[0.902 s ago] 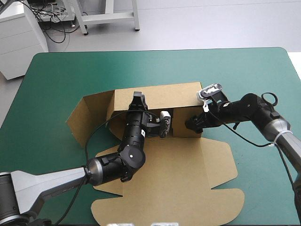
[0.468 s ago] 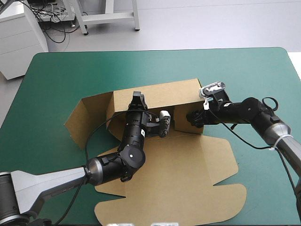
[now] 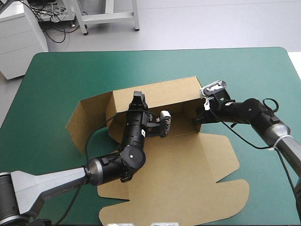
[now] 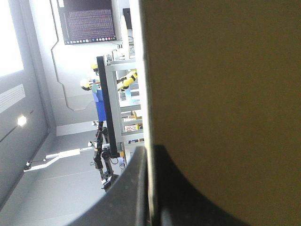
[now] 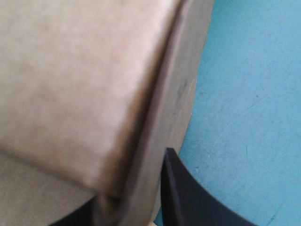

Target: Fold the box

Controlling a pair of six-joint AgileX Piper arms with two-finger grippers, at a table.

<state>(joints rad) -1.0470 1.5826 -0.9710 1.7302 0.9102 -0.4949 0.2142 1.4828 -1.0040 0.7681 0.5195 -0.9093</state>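
- Raising the walls is the step in hand, as I judge it. The box (image 3: 188, 150) lies mid-frame in the high view on the cover (image 3: 70, 66), with its wall (image 3: 164, 94) standing and its lid (image 3: 188, 193) flat.
- My left gripper (image 3: 138, 100) pinches the wall's top edge left of centre. In its wrist view the fingers (image 4: 129, 188) are nearly together, with board between them.
- My right gripper (image 3: 197, 120) is at the wall's right end, at centre right. Its wrist view shows a folded board edge clamped between the fingers (image 5: 188, 197).
- The left flap (image 3: 84, 117) leans outward at centre left and is not yet tucked.
- The next move looks like letting go of the wall with the left gripper, while the right grip holds the right end, already turned inward. That calls for a slow, even opening of the left fingers, so the board doesn't buckle or slide on the cover.
- The wall's long axis runs across the frame, rising slightly to the right. The lid points toward the lower right, and the open side faces the bottom edge.
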